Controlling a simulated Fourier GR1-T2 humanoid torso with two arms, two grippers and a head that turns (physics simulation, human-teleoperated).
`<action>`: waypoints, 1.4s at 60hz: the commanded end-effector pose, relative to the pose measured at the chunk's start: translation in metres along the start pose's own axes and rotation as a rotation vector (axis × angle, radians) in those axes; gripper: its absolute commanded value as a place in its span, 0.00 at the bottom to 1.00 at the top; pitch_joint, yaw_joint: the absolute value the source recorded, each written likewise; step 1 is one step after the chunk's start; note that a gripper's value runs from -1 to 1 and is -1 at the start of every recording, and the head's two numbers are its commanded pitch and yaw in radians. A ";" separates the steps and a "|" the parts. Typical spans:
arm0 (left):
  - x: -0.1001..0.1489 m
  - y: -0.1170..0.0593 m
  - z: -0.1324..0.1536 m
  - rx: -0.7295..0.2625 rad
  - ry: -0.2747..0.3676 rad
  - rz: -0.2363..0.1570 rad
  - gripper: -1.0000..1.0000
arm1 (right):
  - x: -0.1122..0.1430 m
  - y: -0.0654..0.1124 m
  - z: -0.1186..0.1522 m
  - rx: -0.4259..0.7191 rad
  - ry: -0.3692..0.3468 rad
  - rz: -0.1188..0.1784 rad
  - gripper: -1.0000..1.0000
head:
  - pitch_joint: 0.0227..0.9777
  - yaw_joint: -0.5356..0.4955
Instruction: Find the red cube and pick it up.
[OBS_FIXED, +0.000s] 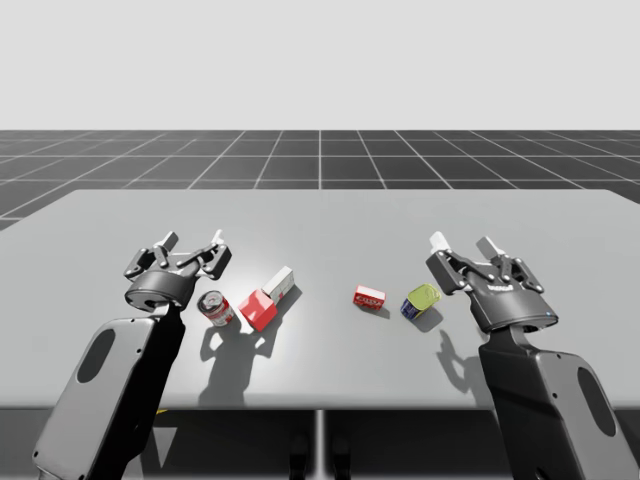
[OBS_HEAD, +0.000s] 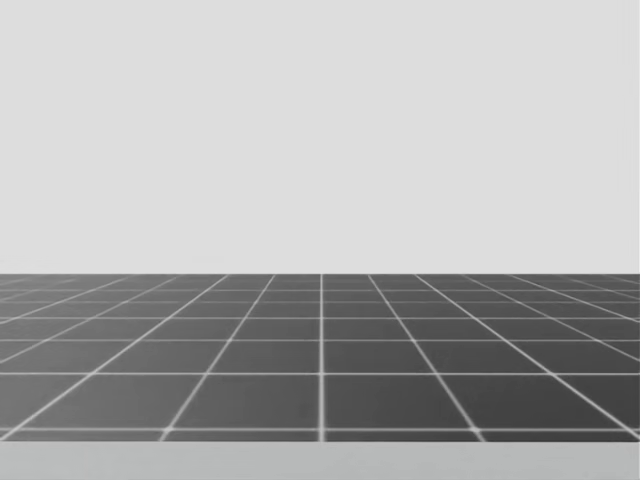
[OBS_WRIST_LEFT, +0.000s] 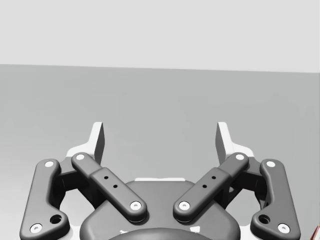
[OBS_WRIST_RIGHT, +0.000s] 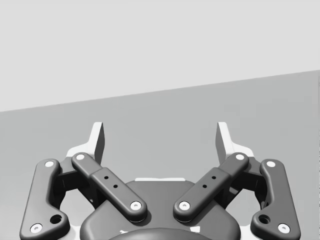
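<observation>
A small red cube-like block (OBS_FIXED: 370, 297) lies near the middle of the grey table (OBS_FIXED: 330, 220). My left gripper (OBS_FIXED: 195, 242) hovers open over the table's left part, well to the left of the block, with nothing between its fingers. My right gripper (OBS_FIXED: 464, 243) is open too, to the right of the block and a little farther back. In the left wrist view my left gripper (OBS_WRIST_LEFT: 160, 142) has bare table ahead of it. The right wrist view shows the same ahead of my right gripper (OBS_WRIST_RIGHT: 160, 142).
A red can (OBS_FIXED: 215, 308) stands just below my left gripper. Next to it lie a red cube and, behind it, a white box (OBS_FIXED: 268, 298). A blue can with a yellow top (OBS_FIXED: 422, 300) sits between the red block and my right arm. The head view looks past the table's edge (OBS_HEAD: 320, 462) onto gridded floor.
</observation>
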 end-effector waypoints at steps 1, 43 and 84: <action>0.000 0.000 0.000 -0.001 0.002 -0.001 0.00 | 0.001 0.000 0.002 -0.022 -0.009 -0.013 0.00 | 0.05 0.52; -0.003 0.000 -0.002 -0.001 0.019 -0.012 0.00 | -0.001 -0.005 -0.004 -0.035 0.021 0.008 0.00 | 0.53 0.53; -0.007 -0.001 -0.005 -0.015 0.039 -0.032 0.00 | -0.005 0.000 -0.003 -0.025 0.048 0.020 0.00 | 0.86 0.75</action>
